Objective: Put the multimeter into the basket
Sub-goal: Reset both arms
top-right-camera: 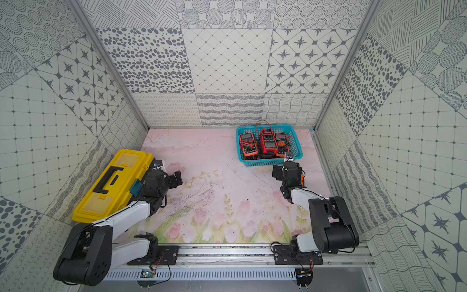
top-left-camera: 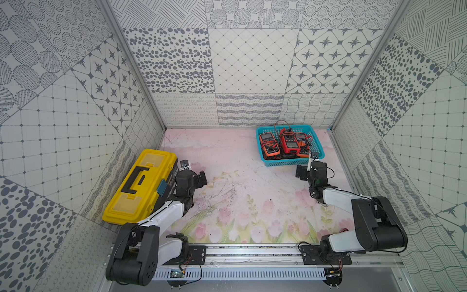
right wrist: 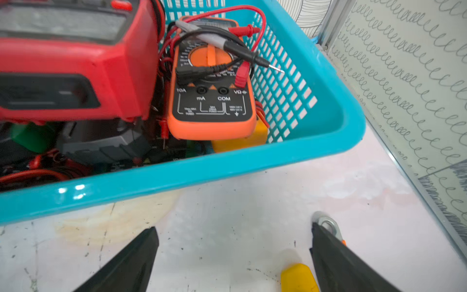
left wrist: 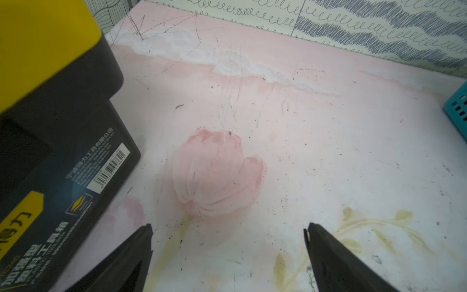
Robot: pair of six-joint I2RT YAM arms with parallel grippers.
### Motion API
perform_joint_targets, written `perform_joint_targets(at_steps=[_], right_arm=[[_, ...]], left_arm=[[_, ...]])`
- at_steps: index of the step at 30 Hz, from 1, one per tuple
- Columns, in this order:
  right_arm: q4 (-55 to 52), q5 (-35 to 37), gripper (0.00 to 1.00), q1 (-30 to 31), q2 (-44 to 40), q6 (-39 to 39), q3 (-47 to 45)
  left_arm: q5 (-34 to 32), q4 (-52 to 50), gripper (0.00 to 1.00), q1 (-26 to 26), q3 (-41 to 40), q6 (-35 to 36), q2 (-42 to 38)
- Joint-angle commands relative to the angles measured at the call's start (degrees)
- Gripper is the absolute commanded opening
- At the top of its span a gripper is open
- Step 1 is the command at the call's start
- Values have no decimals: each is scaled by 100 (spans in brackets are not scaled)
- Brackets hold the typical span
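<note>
The teal basket [top-left-camera: 290,163] [top-right-camera: 262,163] stands at the back right of the table. Multimeters lie in it among red and black leads: a red one [top-left-camera: 288,144] in the middle with an orange one [top-left-camera: 270,145] and another orange one [top-left-camera: 302,145] beside it. The right wrist view shows the basket rim [right wrist: 227,166], the red multimeter [right wrist: 75,63] and an orange multimeter [right wrist: 209,106]. My right gripper [top-left-camera: 312,168] [right wrist: 233,228] is open and empty, just in front of the basket. My left gripper [top-left-camera: 188,173] [left wrist: 228,227] is open and empty beside the toolbox.
A yellow toolbox [top-left-camera: 141,184] [left wrist: 50,101] with a black handle lies shut at the left. A small yellow object [right wrist: 298,278] and a metal ring [right wrist: 327,223] show by my right gripper's finger. Patterned walls close in the back and both sides. The basket's corner [left wrist: 457,108] shows in the left wrist view.
</note>
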Motion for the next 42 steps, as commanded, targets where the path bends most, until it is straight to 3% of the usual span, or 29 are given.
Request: perform_joint_targets(at_steps=[1,6,11,16,20,25,34,42], right_arm=[[821,-146,99,-35,70,-151,21],[1586,-212,99,-134,387,-255,-151],[1870,-572,99,-320,465,-127,-304],[2566,-591,99,-371,650,-96,-626],[2694,-652,98,-375,656,-115,-690],[2812,-746,98,-380,648,-155,-756],[2988,-1755,98,-523,634,-356,-863],[2820,-1160,98,-672,612,97,-799]], left_arm=[[-454,1789,99,30,-126,652,324],[-235,1762,99,74,3,551,746],[12,3196,99,78,-432,693,1491],[272,3508,99,73,-308,846,2079],[277,3514,99,83,-295,834,2097],[84,2823,99,104,6,681,2047],[75,2897,99,104,-5,713,2070],[75,2891,99,100,-2,708,2069]])
